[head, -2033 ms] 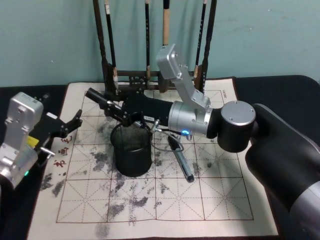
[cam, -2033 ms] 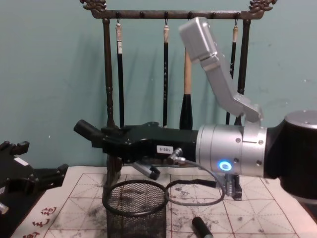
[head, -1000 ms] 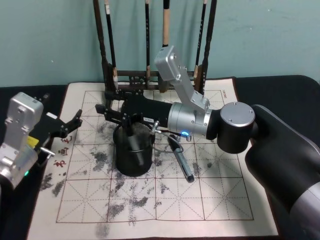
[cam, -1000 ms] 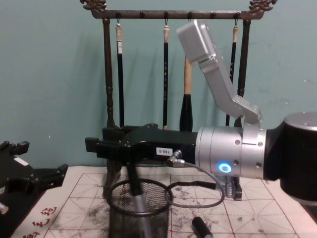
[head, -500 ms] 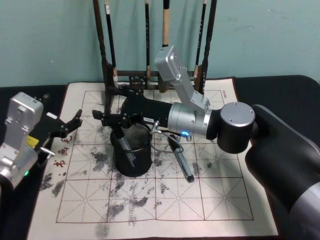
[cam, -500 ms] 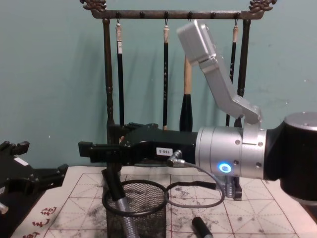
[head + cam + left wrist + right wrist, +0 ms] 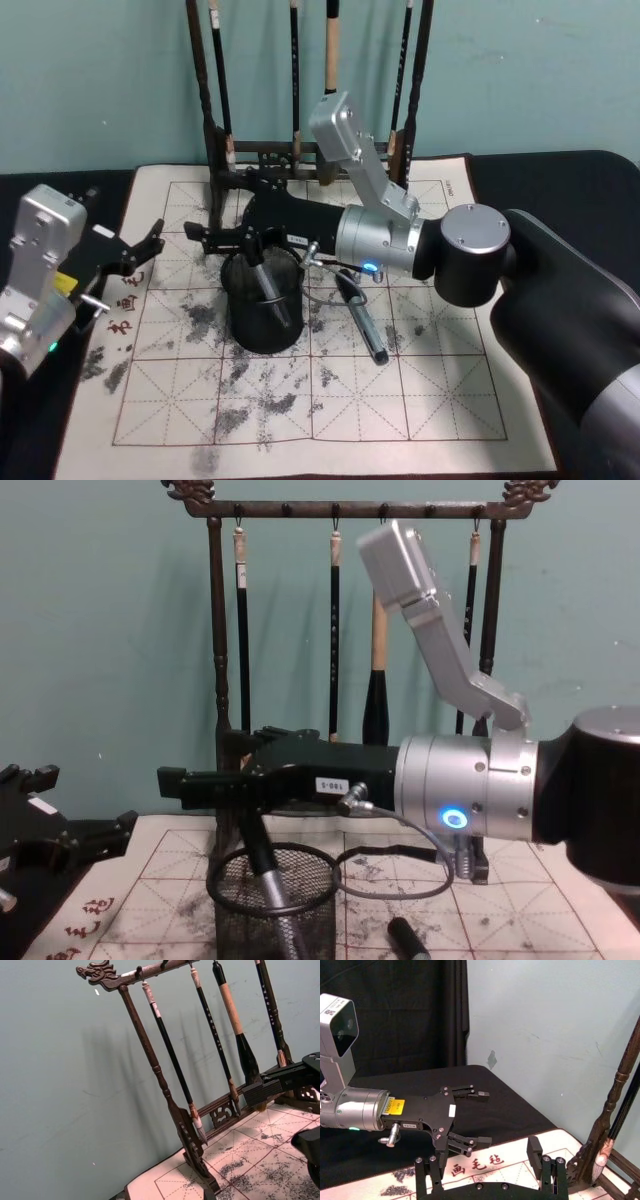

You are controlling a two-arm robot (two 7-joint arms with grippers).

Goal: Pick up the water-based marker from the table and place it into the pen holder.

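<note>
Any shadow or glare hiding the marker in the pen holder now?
Head view: even light, no glare; marker shows plainly in the pen holder under the open right gripper; left gripper parked at left. Chest view, left wrist view: brush rack shadows fall on the wall.

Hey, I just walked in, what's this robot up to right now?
The right pincer hangs open just above the black mesh pen holder. The marker stands slanted inside the holder with nothing gripping it, so the placing looks done. A second pen lies on the calligraphy mat to the holder's right. The left pincer sits open at the mat's left edge, idle.
</note>
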